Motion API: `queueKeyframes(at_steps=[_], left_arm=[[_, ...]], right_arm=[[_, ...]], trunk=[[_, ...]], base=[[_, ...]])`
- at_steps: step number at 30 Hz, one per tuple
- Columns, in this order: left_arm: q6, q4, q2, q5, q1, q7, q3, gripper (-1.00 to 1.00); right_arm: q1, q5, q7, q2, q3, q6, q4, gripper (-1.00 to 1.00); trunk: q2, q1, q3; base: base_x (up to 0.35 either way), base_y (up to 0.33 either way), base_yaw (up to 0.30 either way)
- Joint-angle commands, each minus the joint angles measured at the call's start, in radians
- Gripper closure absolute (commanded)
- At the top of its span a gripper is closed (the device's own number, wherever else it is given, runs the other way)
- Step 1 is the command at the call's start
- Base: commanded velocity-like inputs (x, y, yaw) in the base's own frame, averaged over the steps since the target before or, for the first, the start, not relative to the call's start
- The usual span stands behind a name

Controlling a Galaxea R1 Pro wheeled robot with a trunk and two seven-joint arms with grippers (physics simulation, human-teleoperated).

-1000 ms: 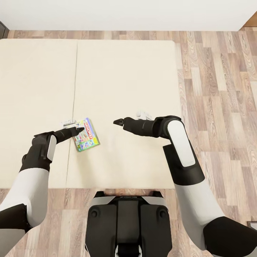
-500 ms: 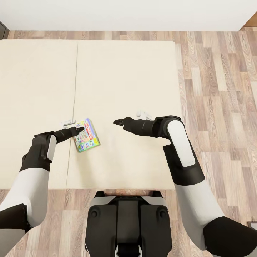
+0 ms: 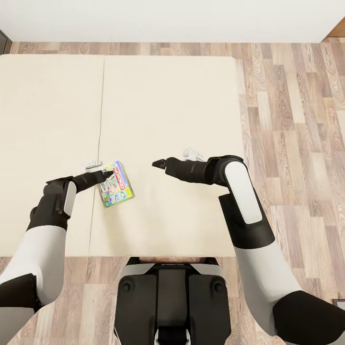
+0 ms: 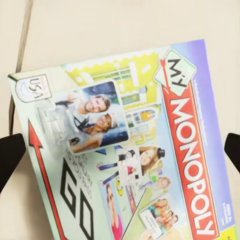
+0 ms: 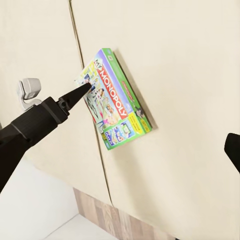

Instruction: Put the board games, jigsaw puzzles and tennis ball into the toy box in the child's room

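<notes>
One board game [image 3: 115,184], a pale blue-green box with a red band, lies flat on the beige bed [image 3: 167,105] beside the mattress seam. My left gripper [image 3: 106,175] hovers over the box's far-left part. In the left wrist view the board game [image 4: 125,150] spreads wide, and the left gripper [image 4: 120,150] is open, its dark fingertips [image 4: 10,155] at either side. My right gripper [image 3: 159,164] hangs over bare mattress to the right of the box, apart from it. From the right wrist view the game [image 5: 117,107] lies ahead, with the right gripper [image 5: 120,155] open and holding nothing.
Wooden floor [image 3: 292,120] runs along the bed's right side and far end, below a white wall [image 3: 167,19]. The bed's near edge lies just in front of my base [image 3: 172,297]. A seam [image 3: 99,134] splits the mattress lengthwise.
The whole picture has shifted slightly downward, so the camera moved. Both arms and the board game keep their places.
</notes>
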Motion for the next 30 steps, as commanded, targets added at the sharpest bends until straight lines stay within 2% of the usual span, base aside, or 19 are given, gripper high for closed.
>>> queueKeyframes(at_steps=[1,11,22,30], left_arm=[[0.006,-0.001,-0.001,-0.002,-0.001,-0.005,0.003,-1.00],[0.006,0.008,0.000,-0.003,-0.001,0.004,0.002,-1.00],[0.000,0.047,0.002,-0.001,-0.001,0.097,0.003,-1.00],[-0.001,0.059,0.000,-0.002,-0.001,0.110,0.003,-1.00]], right_arm=[[-0.001,-0.009,-0.010,0.000,0.000,0.002,-0.001,-1.00],[-0.001,-0.009,-0.011,0.000,0.000,0.002,-0.001,-1.00],[-0.001,-0.008,-0.010,0.000,0.001,0.002,-0.001,-1.00],[-0.001,-0.008,-0.010,0.000,0.001,0.003,-0.001,-1.00]], trunk=[[-0.002,0.001,-0.001],[-0.002,0.001,-0.001],[-0.002,0.001,-0.001],[-0.002,0.001,-0.001]], base=[[0.006,0.000,0.000],[0.002,0.000,0.000],[0.000,0.000,0.000],[0.000,0.000,0.000]])
